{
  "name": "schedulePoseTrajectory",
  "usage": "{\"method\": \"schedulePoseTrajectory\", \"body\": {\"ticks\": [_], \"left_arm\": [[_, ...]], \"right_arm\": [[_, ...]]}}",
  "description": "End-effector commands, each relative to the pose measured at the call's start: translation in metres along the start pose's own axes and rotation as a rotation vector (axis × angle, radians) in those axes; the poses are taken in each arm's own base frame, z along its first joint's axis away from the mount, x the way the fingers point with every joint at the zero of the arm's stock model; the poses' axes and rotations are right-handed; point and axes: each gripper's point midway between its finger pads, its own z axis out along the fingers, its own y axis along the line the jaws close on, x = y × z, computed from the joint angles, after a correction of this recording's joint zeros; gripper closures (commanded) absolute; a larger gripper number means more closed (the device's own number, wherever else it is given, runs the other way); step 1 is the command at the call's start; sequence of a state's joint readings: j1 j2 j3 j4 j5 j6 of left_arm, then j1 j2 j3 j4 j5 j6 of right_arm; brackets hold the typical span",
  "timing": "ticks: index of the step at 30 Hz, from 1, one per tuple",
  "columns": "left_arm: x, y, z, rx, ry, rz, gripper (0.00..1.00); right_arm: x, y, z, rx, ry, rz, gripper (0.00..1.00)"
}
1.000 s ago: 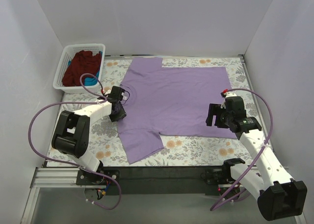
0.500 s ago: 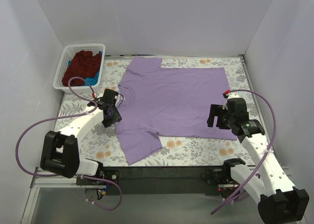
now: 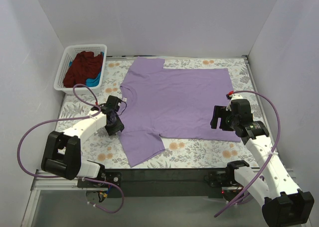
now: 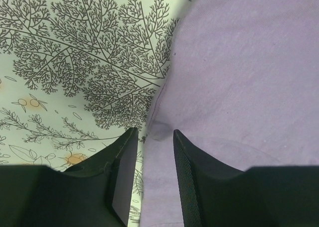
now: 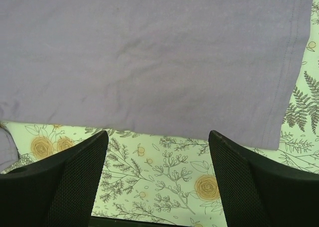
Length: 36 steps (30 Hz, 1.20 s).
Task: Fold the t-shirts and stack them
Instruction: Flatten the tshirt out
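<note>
A light lavender t-shirt [image 3: 174, 97] lies spread flat on the flower-printed table, collar to the left. My left gripper [image 3: 115, 123] is low at the shirt's left edge, between the collar and the near sleeve. In the left wrist view the jaws [image 4: 153, 132] stand a narrow gap apart astride the cloth edge [image 4: 239, 62], with cloth and table both showing between them. My right gripper [image 3: 215, 118] is wide open over the shirt's near right part. In the right wrist view it [image 5: 157, 133] hovers over the cloth's near edge [image 5: 149, 53], with cloth and table both in view. A maroon shirt [image 3: 82, 67] and a blue one [image 3: 92, 81] lie in the basket.
A white lattice basket [image 3: 64, 70] stands at the back left corner. White walls close the table in on the left, back and right. The black front rail [image 3: 164, 176] runs along the near edge. Purple cables loop beside both arms.
My left gripper has moved from the collar down and left to the shirt's left edge. The shirt's left side has shifted slightly. The right arm has hardly moved.
</note>
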<state>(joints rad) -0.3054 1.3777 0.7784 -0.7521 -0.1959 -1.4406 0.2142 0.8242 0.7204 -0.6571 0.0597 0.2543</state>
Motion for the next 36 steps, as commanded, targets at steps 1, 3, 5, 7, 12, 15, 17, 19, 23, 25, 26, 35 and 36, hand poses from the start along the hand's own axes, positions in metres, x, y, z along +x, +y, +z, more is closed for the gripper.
{"method": "schedulePoseTrajectory", "body": {"ticks": [1, 3, 5, 7, 12, 15, 17, 19, 23, 25, 26, 35, 36], "left_arm": [[-0.001, -0.003, 0.002, 0.007, -0.009, -0.013, 0.67], [0.002, 0.001, 0.006, -0.015, -0.007, -0.02, 0.67], [0.003, 0.007, 0.012, -0.04, -0.016, -0.028, 0.67], [0.005, 0.01, 0.016, -0.048, -0.021, -0.029, 0.67], [0.011, 0.016, 0.029, -0.077, -0.01, -0.025, 0.66], [0.014, 0.015, 0.031, -0.066, 0.0, -0.02, 0.67], [0.018, 0.016, 0.032, -0.059, 0.01, -0.009, 0.68], [0.02, 0.015, 0.031, -0.043, 0.012, 0.008, 0.71], [0.02, 0.013, 0.031, -0.018, 0.01, 0.024, 0.88], [0.019, 0.013, 0.03, -0.015, 0.003, 0.032, 0.92], [0.018, 0.012, 0.029, -0.011, -0.002, 0.043, 0.97], [0.008, 0.005, 0.021, 0.028, -0.042, 0.05, 1.0], [0.007, 0.005, 0.021, 0.03, -0.044, 0.052, 1.0]], "right_arm": [[-0.003, 0.003, -0.001, -0.021, -0.009, -0.013, 0.13], [-0.003, 0.004, -0.001, -0.024, -0.01, -0.015, 0.13], [-0.001, 0.004, 0.0, -0.028, -0.007, -0.016, 0.13], [0.001, 0.004, 0.001, -0.028, -0.002, -0.016, 0.13], [0.001, 0.003, 0.002, -0.025, 0.0, -0.013, 0.13], [0.001, 0.002, 0.003, -0.013, 0.003, -0.005, 0.13], [0.002, -0.002, 0.004, 0.009, 0.009, -0.001, 0.13], [0.004, -0.006, 0.007, 0.037, 0.024, 0.011, 0.13], [0.02, -0.021, 0.017, 0.12, 0.1, 0.042, 0.11], [0.026, -0.029, 0.02, 0.16, 0.135, 0.067, 0.11], [0.031, -0.033, 0.022, 0.178, 0.163, 0.075, 0.11], [0.056, -0.099, 0.024, 0.372, 0.237, 0.358, 0.35], [0.059, -0.106, 0.023, 0.38, 0.242, 0.405, 0.37]]}}
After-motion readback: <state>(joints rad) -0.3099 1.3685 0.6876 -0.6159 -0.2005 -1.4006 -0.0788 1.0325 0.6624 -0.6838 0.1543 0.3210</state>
